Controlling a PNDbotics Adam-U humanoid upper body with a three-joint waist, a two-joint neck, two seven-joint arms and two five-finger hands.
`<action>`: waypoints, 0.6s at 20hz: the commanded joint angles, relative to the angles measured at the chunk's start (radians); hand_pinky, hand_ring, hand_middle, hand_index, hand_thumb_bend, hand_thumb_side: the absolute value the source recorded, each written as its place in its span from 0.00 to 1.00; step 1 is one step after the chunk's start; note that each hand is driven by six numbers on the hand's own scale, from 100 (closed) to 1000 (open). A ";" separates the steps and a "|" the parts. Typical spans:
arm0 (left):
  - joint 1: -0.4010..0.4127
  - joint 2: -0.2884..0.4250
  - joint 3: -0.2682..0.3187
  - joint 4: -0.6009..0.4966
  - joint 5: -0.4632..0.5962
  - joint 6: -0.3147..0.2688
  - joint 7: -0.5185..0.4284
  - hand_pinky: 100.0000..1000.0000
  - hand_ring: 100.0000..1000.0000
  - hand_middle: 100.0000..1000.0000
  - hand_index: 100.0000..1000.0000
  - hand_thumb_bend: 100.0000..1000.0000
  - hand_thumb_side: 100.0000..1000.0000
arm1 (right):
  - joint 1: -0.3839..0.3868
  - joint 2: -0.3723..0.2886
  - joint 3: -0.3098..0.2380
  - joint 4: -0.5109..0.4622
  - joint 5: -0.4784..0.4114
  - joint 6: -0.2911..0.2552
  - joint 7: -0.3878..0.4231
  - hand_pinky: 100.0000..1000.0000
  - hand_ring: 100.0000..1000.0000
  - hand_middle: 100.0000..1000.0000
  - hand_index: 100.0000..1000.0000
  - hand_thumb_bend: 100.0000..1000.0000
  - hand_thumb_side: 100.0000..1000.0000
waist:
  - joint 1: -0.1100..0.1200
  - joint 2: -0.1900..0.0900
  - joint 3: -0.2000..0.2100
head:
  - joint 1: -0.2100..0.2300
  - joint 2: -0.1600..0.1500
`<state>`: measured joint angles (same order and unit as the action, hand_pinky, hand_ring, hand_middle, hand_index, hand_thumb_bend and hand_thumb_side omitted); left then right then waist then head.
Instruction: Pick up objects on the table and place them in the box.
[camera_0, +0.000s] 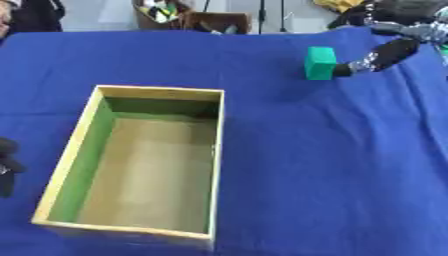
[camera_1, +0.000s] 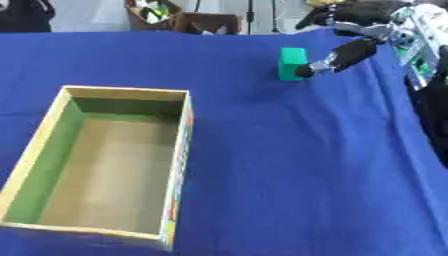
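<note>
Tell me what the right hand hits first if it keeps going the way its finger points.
The green block: the right hand points left and slightly down, its tip at the block's right face. Whether it touches yet is unclear.

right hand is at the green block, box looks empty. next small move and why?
Probably close the right hand round the green block. Its fingertips reach the block's right side, but whether they grip it can't be told, and the block sits on the blue cloth. The wooden box holds nothing, so lift afterwards.

Open blue cloth (camera_0: 332, 165) lies between the green block (camera_0: 320, 63) and the open-topped box (camera_0: 156, 92).
</note>
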<state>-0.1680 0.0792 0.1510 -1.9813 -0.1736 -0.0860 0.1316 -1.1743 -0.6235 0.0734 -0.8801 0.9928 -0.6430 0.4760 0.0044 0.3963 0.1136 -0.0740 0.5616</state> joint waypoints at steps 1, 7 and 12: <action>-0.011 0.013 -0.006 -0.019 -0.003 -0.001 -0.007 0.00 0.28 0.43 0.43 0.00 0.89 | -0.033 -0.004 -0.014 0.007 0.013 0.011 0.028 0.88 0.93 0.87 0.97 0.60 0.93 | -0.001 -0.016 0.007 | -0.010 -0.018; -0.017 0.008 -0.007 -0.019 -0.004 -0.004 -0.010 0.00 0.28 0.43 0.43 0.00 0.89 | -0.040 0.007 -0.020 0.011 0.067 0.052 -0.009 0.87 0.92 0.86 0.96 0.51 0.94 | -0.003 0.003 0.026 | -0.029 -0.041; -0.020 0.005 -0.007 -0.019 -0.008 -0.005 -0.012 0.00 0.28 0.43 0.43 0.00 0.90 | -0.048 -0.004 -0.023 0.012 0.096 0.068 -0.064 0.86 0.92 0.86 0.96 0.48 0.96 | -0.007 0.017 0.032 | -0.034 -0.056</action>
<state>-0.1806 0.0777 0.1506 -1.9813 -0.1777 -0.0885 0.1237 -1.1970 -0.6015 0.0614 -0.8615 1.0776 -0.5788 0.4268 -0.0033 0.4357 0.1444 -0.1045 0.5207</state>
